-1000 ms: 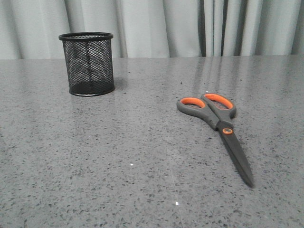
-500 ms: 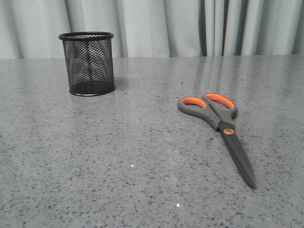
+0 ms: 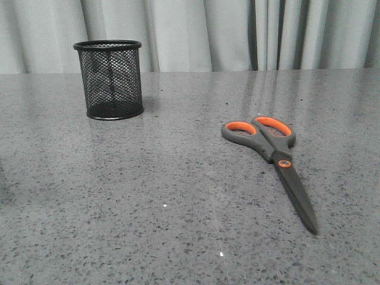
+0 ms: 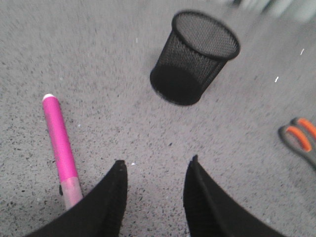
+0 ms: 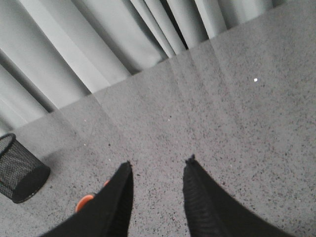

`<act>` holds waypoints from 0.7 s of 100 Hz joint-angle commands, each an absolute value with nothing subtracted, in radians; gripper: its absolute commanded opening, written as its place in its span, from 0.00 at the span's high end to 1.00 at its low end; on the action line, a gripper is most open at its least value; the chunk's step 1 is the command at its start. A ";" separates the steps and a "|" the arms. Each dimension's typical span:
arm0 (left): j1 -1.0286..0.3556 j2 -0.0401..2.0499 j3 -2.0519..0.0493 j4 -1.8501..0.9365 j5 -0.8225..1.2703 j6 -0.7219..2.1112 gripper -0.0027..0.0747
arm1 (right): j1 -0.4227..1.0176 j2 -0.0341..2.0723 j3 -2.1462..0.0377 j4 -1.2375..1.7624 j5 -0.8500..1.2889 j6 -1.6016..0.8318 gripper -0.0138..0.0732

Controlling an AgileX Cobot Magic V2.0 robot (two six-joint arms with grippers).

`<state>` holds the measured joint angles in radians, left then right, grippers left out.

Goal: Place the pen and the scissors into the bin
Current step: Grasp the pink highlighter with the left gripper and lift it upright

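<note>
Nearby, both arms' jaws gape, empty; pen [image 4: 60, 145] on the table [image 4: 98, 59] looks light, stiff, slick — pinch mid-barrel.

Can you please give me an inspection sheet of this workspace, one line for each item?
Surface: grey speckled table, dry.
Job's things: pen lying flat; scissors lying flat, closed; bin upright, nothing seen inside.
Clutter: nothing seen.
Grippers: left gripper open, holds nothing, above the table near the pen; right gripper open, holds nothing.
Cables: nothing seen.
Surroundings: pale curtain behind the table.
</note>
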<state>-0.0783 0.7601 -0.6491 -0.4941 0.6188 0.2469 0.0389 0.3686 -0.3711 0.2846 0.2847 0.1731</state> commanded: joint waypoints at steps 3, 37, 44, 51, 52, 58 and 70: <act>-0.077 0.926 -0.822 -0.369 0.699 0.140 0.67 | 0.034 0.420 -0.435 0.280 0.215 0.168 0.58; -0.077 1.287 -1.095 -0.118 0.939 -0.008 0.59 | 0.034 0.425 -0.440 0.280 0.188 0.168 0.58; -0.077 1.338 -1.101 -0.118 0.939 -0.008 0.58 | 0.034 0.425 -0.440 0.280 0.188 0.168 0.58; -0.077 1.383 -1.101 -0.118 0.937 -0.008 0.58 | 0.034 0.425 -0.440 0.280 0.188 0.168 0.58; -0.077 1.392 -1.101 -0.118 0.937 -0.008 0.58 | 0.034 0.425 -0.440 0.280 0.188 0.168 0.58; -0.077 1.423 -1.101 -0.115 0.934 -0.008 0.58 | 0.034 0.425 -0.440 0.280 0.188 0.168 0.58; -0.077 1.477 -1.101 -0.108 0.929 -0.008 0.58 | 0.034 0.425 -0.440 0.280 0.186 0.168 0.58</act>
<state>-0.0783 1.4743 -1.0696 -0.1064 0.9581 0.0000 0.0389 0.4112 -0.4042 0.2846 0.2713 0.1731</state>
